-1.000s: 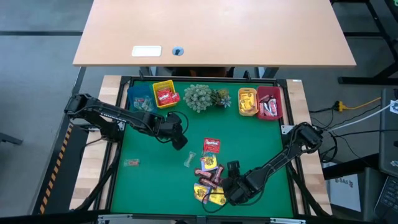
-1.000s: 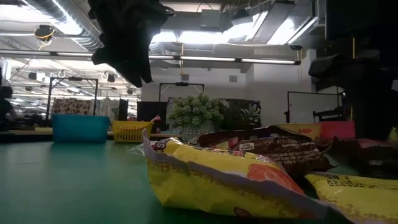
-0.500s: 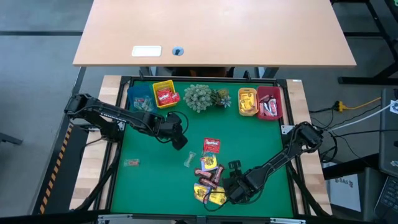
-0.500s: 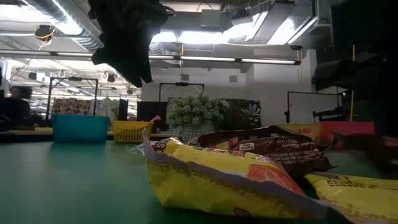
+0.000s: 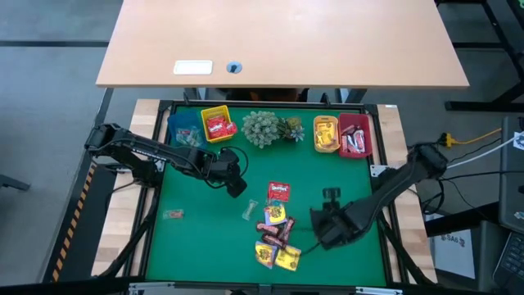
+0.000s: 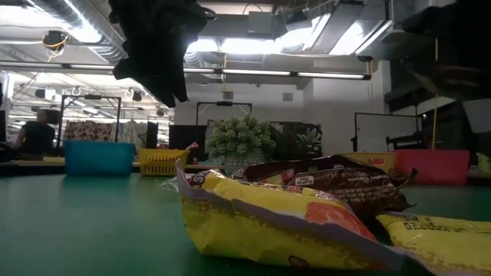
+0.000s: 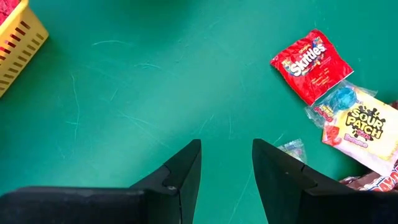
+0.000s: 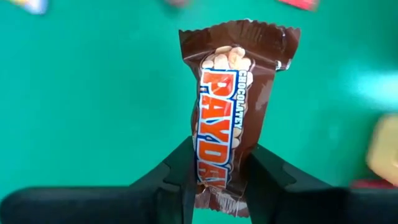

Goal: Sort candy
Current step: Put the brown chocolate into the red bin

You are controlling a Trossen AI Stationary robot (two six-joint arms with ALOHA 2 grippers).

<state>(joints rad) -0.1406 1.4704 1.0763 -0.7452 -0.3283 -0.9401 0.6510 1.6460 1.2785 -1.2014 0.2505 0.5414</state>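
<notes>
Looking down, I counted four bins along the mat's far edge: a blue bin (image 5: 182,131) with pale wrappers, a yellow bin (image 5: 217,125) with a red packet, an orange bin (image 5: 326,134) and a red bin (image 5: 354,135), each with a few sweets. My right gripper (image 8: 216,177) was clamped on a brown PayDay bar (image 8: 229,112), having lifted away from the candy pile (image 5: 277,238) since a second before. My left gripper (image 7: 226,174) hung apart, empty, near a Skittles packet (image 7: 310,65).
</notes>
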